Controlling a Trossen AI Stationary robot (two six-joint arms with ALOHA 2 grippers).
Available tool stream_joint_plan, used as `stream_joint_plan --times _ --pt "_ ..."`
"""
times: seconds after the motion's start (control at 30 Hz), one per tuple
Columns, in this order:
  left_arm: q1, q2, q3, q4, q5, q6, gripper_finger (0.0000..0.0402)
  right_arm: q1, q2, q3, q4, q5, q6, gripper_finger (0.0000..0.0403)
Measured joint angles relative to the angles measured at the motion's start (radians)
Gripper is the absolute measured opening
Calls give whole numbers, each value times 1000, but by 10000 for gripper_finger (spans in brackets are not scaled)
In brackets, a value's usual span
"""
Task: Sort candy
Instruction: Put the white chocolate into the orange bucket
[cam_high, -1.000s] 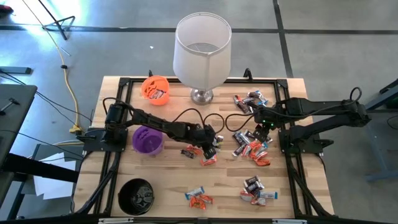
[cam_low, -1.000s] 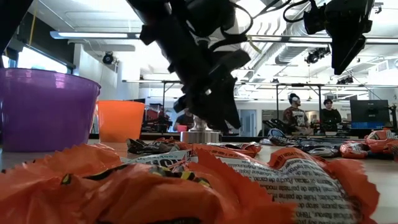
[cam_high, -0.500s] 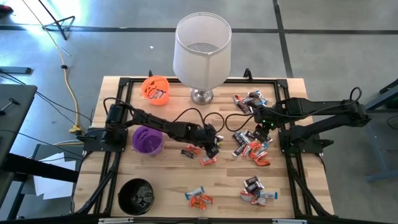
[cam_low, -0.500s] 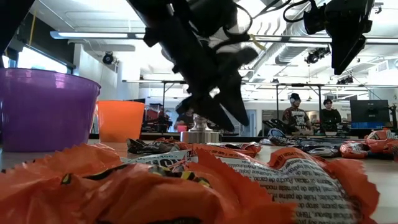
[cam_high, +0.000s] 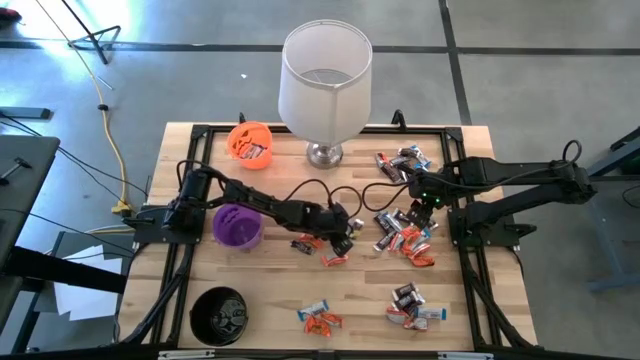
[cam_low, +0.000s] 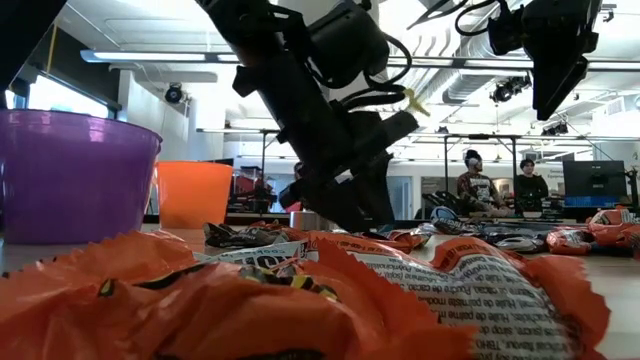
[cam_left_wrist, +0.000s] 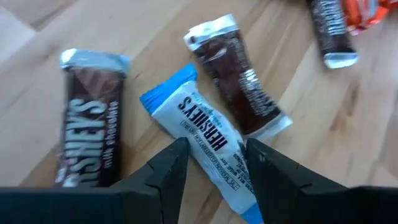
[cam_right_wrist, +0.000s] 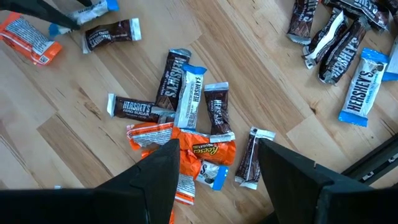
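Wrapped candy lies in loose groups on the wooden table (cam_high: 270, 285). My left gripper (cam_high: 345, 239) (cam_left_wrist: 214, 158) is low over the table's middle, open. Its fingers stand on either side of a white-blue candy (cam_left_wrist: 208, 140) that lies flat on the wood, with dark brown candies (cam_left_wrist: 90, 134) (cam_left_wrist: 239, 84) beside it. An orange candy (cam_high: 336, 260) lies just on its near side. My right gripper (cam_high: 425, 208) (cam_right_wrist: 217, 152) hangs open, higher up, over a pile of mixed candy (cam_right_wrist: 186, 124) at the right.
An orange cup (cam_high: 250, 142), a purple cup (cam_high: 237, 224) and a black cup (cam_high: 220, 315) stand along the left. A white lampshade on a metal foot (cam_high: 325, 80) stands at the far middle. More candy lies at the near edge (cam_high: 320, 318) (cam_high: 412, 305) and far right (cam_high: 403, 160).
My left gripper has sunk toward the table, down over the white-blue candy, and has rolled a little about its own pointing line. The candy has stayed where it was.
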Motion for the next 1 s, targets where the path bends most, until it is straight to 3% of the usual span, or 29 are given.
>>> stream_joint_plan --times 0.2,0.5,0.67,0.9,1.0 --pt "0 0 0 -26 -22 34 128 0 0 0 0 0 0 211" --pt "-5 -9 1 -30 -19 55 14 0 0 0 1 0 0 211" --pt "-36 -41 32 -98 -12 94 8 0 0 0 1 0 0 211" --pt "-86 -145 66 -192 -143 184 3 0 0 0 8 0 0 211" --pt "-110 -213 67 -315 -269 193 3 0 0 0 9 0 0 211"
